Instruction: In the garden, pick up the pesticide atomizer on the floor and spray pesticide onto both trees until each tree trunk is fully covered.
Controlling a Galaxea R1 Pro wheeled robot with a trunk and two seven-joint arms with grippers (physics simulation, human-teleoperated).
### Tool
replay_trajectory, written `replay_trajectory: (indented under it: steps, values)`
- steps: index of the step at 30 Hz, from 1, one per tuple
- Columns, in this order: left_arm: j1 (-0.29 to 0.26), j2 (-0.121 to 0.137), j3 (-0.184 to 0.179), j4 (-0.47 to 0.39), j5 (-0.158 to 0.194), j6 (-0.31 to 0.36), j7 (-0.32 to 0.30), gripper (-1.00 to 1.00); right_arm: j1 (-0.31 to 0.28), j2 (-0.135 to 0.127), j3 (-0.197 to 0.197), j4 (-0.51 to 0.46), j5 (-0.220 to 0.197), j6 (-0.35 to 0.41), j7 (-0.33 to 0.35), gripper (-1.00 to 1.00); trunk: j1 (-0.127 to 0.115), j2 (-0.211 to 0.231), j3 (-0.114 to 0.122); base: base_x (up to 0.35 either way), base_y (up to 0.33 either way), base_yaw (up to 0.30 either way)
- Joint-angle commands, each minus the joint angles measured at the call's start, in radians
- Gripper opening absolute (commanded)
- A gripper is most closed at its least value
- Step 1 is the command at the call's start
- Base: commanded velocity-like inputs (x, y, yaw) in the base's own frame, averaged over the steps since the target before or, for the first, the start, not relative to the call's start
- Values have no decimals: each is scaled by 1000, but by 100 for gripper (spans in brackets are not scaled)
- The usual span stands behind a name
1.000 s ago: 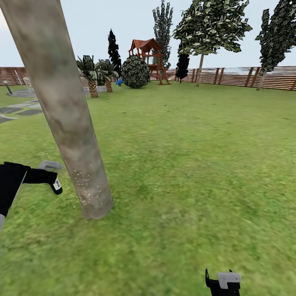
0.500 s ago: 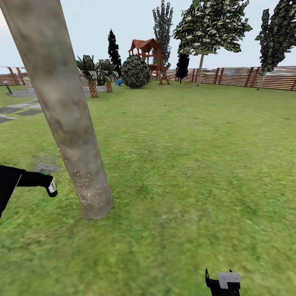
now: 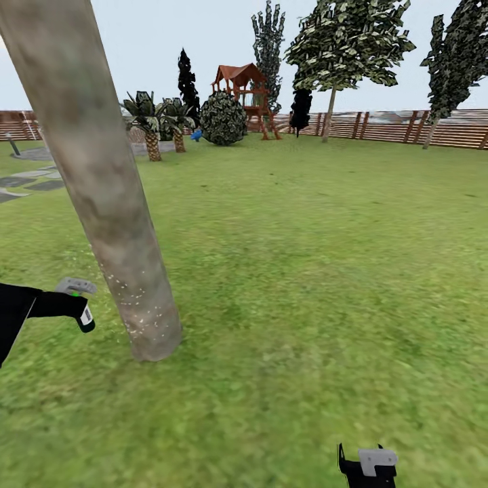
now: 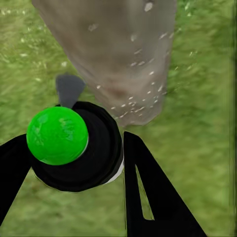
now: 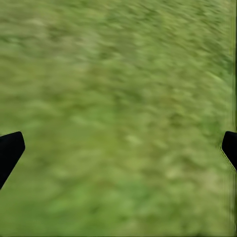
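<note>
The left end effector [image 4: 74, 163] pinches the atomizer [image 4: 74, 148] round its dark body, aimed at the speckled tree trunk [image 3: 102, 203] near its base; it looks light, rigid and smooth, best held mid-body. The right end effector [image 5: 118, 148] hangs spread over lawn [image 3: 325, 271]

Left arm [image 3: 20, 308] matte black; end effector fingers [image 4: 153, 197] black, tapered (slotted, seemingly); right wrist [image 3: 369, 464] black, grey cap.
</note>
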Motion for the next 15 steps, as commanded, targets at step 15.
replay_trajectory:
  steps: [15]
  values:
    - [-14,1,4,-13,-3,4,3,-100,0,0,0,1,0,0,0,100,0,0,2,-69,-201,0]
